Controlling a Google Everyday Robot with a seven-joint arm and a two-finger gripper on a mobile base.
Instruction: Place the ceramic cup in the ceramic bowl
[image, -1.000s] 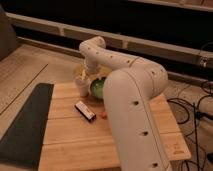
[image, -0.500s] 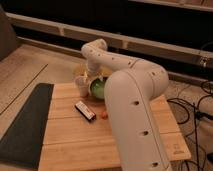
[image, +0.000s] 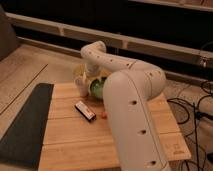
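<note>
The pale cream ceramic cup (image: 80, 83) is at the far left part of the wooden table (image: 75, 145), just left of the green ceramic bowl (image: 97, 88). My white arm reaches over the table from the right front and bends down at the bowl. My gripper (image: 88, 80) is at the end of the arm, well above the table, over the cup's rim and the bowl. The arm hides part of the gripper and the right part of the bowl. I cannot tell whether the gripper holds the cup.
A flat black-and-white box (image: 85, 110) lies on the table in front of the bowl, with a small orange-red item (image: 103, 116) beside it. A dark mat (image: 25, 125) lies along the table's left side. Cables (image: 197, 107) lie on the floor at the right.
The gripper end appears to have shifted slightly lower above the cup and the bowl. The rest of the arm has barely moved.
</note>
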